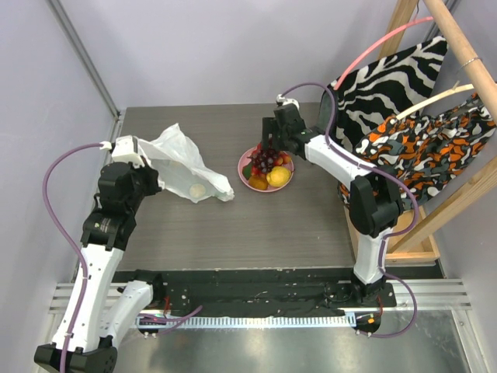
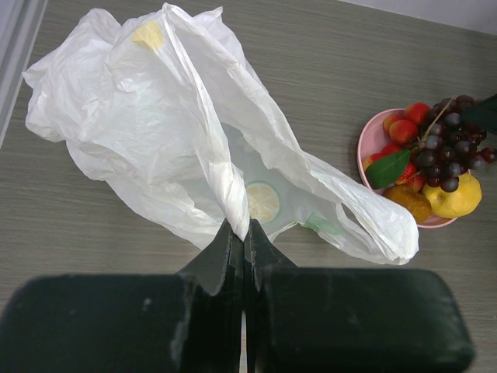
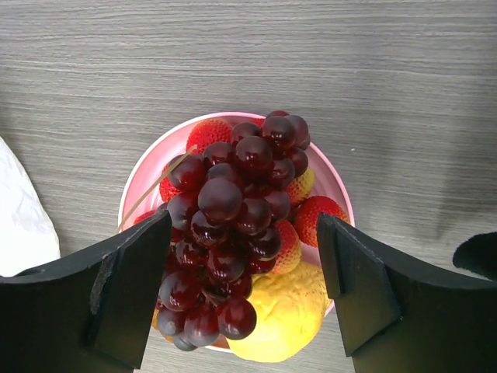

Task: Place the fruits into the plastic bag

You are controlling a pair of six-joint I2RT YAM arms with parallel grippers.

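Observation:
The white translucent plastic bag (image 1: 186, 167) lies on the table left of the pink plate (image 1: 245, 177). My left gripper (image 2: 244, 231) is shut on a twisted fold of the bag (image 2: 155, 124); a pale round slice (image 2: 262, 202) shows through the bag. On the plate lie a dark purple grape bunch (image 3: 229, 225), a yellow lemon (image 3: 283, 322) and red strawberries (image 3: 317, 216). My right gripper (image 3: 245, 272) is open, its jaws standing either side of the grapes just above the plate (image 3: 155, 175). In the top view the right gripper (image 1: 273, 144) hovers over the plate's far side.
A wooden rack (image 1: 458, 47) with a zebra-striped cloth (image 1: 388, 81) and an orange patterned cloth (image 1: 435, 144) stands at the right. Grey walls close the back and left. The plate with fruit also shows in the left wrist view (image 2: 365, 144).

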